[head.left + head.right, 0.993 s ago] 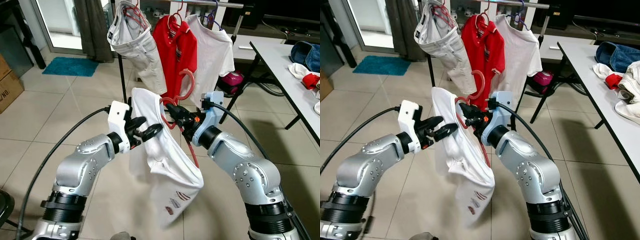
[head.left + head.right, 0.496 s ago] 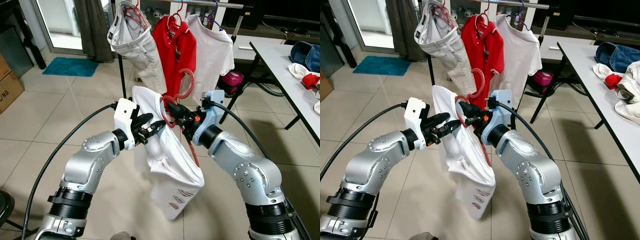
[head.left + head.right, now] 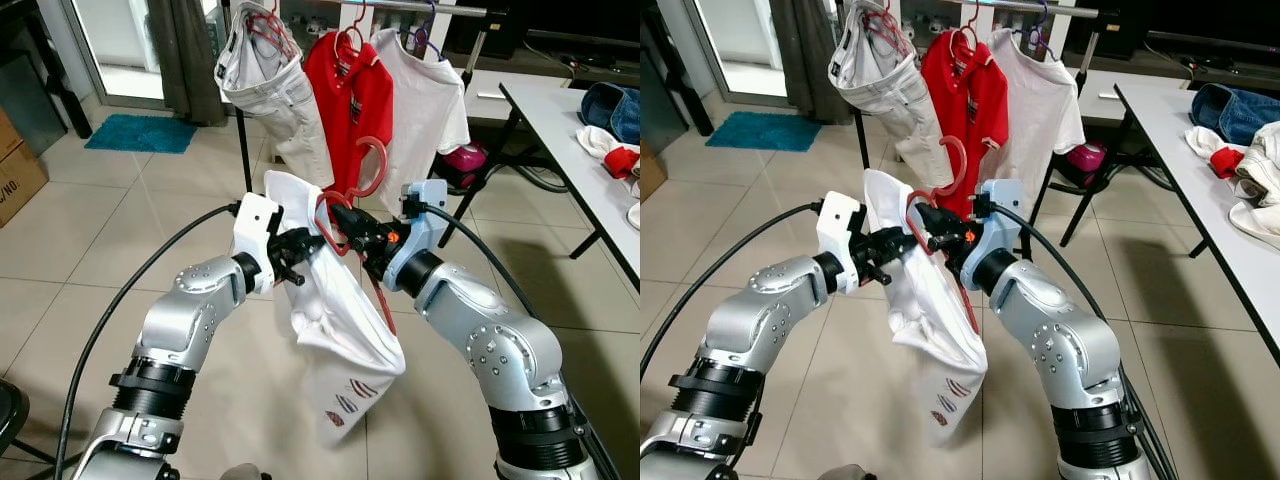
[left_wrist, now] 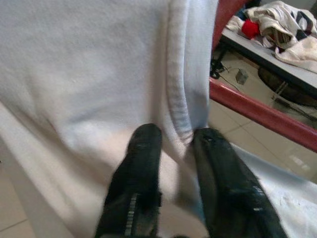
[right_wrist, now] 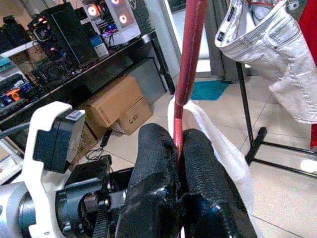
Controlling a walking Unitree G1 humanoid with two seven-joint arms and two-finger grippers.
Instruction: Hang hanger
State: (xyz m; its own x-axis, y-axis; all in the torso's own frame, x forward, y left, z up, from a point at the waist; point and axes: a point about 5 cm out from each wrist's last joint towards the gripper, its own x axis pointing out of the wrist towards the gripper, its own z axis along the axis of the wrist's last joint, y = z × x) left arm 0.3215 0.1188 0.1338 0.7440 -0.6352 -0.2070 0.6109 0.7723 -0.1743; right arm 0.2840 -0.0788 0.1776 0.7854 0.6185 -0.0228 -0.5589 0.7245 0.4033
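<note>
Left eye view has the left gripper [image 3: 308, 243] drawn in closer to the red hanger [image 3: 352, 196] than it was a second ago: its wrist has swung inward, and the black fingers now sit at the collar of the white T-shirt [image 3: 335, 310], just beside the hanger's neck. From the left wrist camera, those fingers [image 4: 141, 168] are pinched on the shirt's ribbed neckline, with the hanger's red arm passing close behind. The right gripper [image 3: 930, 221] has barely shifted; its fingers are pressed together on the hanger's red shaft, the hook standing up above them. The shirt hangs about as low below the hanger as before, its printed hem well down toward the tiled floor [image 3: 90, 240]. The clothes rack [image 3: 420, 8] with its garments stands beyond the hanger. My reading: the collar is being worked onto the hanger, so dressing seems only partly done, and hooking onto the rail is not yet begun.
</note>
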